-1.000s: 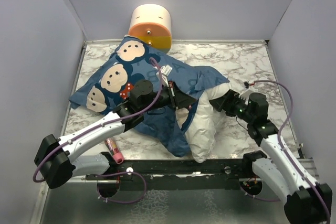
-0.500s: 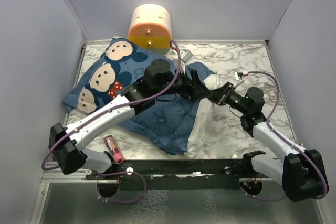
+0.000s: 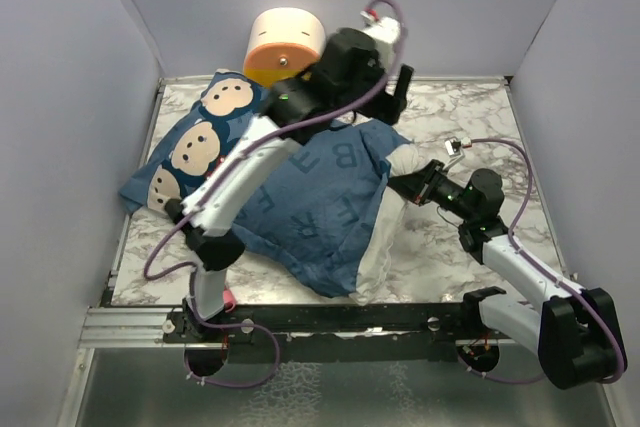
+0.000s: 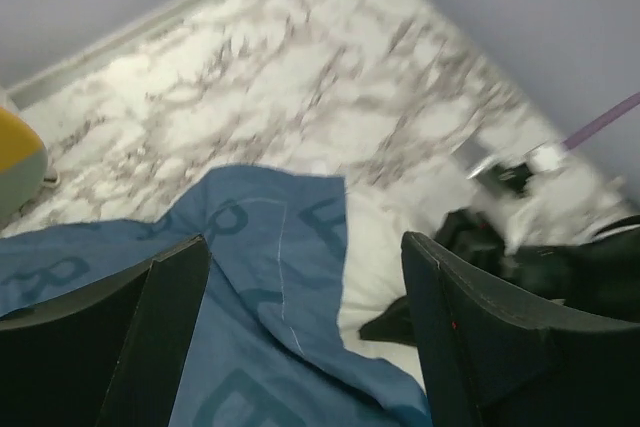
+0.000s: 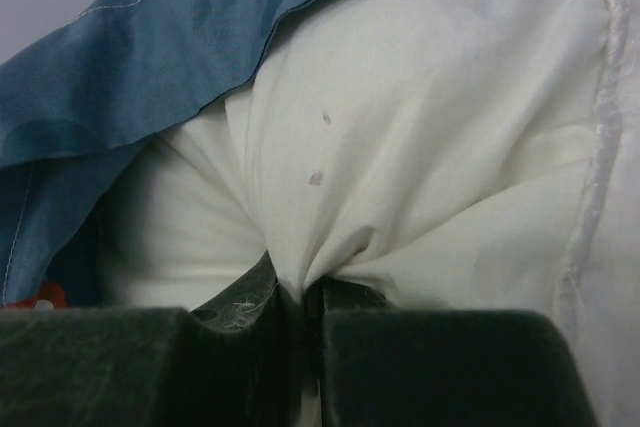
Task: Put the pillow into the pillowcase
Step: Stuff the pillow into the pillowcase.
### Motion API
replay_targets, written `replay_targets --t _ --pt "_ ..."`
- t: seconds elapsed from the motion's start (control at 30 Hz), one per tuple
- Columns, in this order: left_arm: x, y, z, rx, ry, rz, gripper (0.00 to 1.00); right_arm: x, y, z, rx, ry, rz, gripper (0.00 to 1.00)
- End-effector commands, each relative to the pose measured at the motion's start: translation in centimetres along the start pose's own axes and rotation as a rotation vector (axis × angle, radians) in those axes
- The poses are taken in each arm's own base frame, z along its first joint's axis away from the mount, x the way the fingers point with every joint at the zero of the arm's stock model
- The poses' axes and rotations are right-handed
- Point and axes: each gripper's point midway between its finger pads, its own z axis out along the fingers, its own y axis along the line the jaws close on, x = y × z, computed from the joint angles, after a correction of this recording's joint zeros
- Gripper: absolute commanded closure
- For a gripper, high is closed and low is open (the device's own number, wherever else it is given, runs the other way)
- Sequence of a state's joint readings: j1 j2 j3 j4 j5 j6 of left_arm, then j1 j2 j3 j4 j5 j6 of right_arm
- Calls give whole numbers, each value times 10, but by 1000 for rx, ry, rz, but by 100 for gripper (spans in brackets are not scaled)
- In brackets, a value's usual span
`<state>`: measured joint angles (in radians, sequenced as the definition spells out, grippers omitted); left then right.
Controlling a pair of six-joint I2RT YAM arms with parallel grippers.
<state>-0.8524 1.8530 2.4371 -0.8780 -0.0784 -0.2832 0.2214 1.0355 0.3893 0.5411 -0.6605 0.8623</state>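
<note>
The blue pillowcase [image 3: 300,192] lies spread over the middle of the marble table, its mouse faces at the left. The white pillow [image 3: 378,247] sticks out along its right edge and is otherwise covered. My right gripper [image 3: 402,185] is well above the table at that edge, shut on a pinch of pillow fabric [image 5: 420,127], with the pillowcase hem [image 5: 150,57] just above. My left gripper [image 3: 396,97] hangs raised over the back right corner of the pillowcase [image 4: 250,247]. It is open with nothing between its fingers [image 4: 150,347], and the pillow [image 4: 375,267] shows below.
A cream-and-orange cylinder [image 3: 285,47] stands at the back wall, right behind the raised left arm. Grey walls close in the table [image 3: 470,117] on three sides. A small pink object [image 3: 228,298] peeks out by the left arm's base.
My left gripper opened, let go of the pillowcase and rose toward the back. My right gripper shut on the pillow. The pillowcase now covers more of the pillow.
</note>
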Motion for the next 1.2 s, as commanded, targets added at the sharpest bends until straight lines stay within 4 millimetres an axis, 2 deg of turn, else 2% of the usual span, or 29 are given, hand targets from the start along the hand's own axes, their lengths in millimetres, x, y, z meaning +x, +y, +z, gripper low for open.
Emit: replay_targets --t 0.0,0.13,0.27,0.37,0.47,0.53,0.77,0.8,0.83,0.87,0.97,1.0,1.07,1.17 --pt "100 27 57 -78 322 290 19 8 9 -1 -52 41 -38 98" --pt "140 36 87 -57 411 382 17 8 8 0 -48 43 -39 98" --pt "161 49 95 -105 469 390 18 7 7 1 -42 47 -44 98" --pt "152 63 94 -204 446 387 27 7 8 2 -47 54 -50 98" --pt "134 63 93 -228 388 353 51 8 6 2 -42 59 -48 98" --pt "128 64 91 -231 366 329 55 8 6 2 -43 59 -52 98" --pt "133 70 87 -234 380 253 54 7 7 2 -43 60 -60 98" --pt "131 71 87 -237 373 243 55 7 7 2 -43 61 -59 98" --pt "128 72 87 -238 362 234 65 7 7 3 -42 61 -60 98" --pt "125 72 86 -241 349 225 77 7 6 3 -42 63 -59 98" --pt "109 68 87 -203 285 174 97 6 6 5 -42 64 -61 98" --pt "97 61 87 -168 244 129 100 5 6 6 -40 64 -59 98" --pt "62 37 87 -45 133 13 100 1 5 10 -40 55 -51 98" --pt "-4 -27 75 281 -48 -188 100 -27 16 25 -76 -2 -59 99"
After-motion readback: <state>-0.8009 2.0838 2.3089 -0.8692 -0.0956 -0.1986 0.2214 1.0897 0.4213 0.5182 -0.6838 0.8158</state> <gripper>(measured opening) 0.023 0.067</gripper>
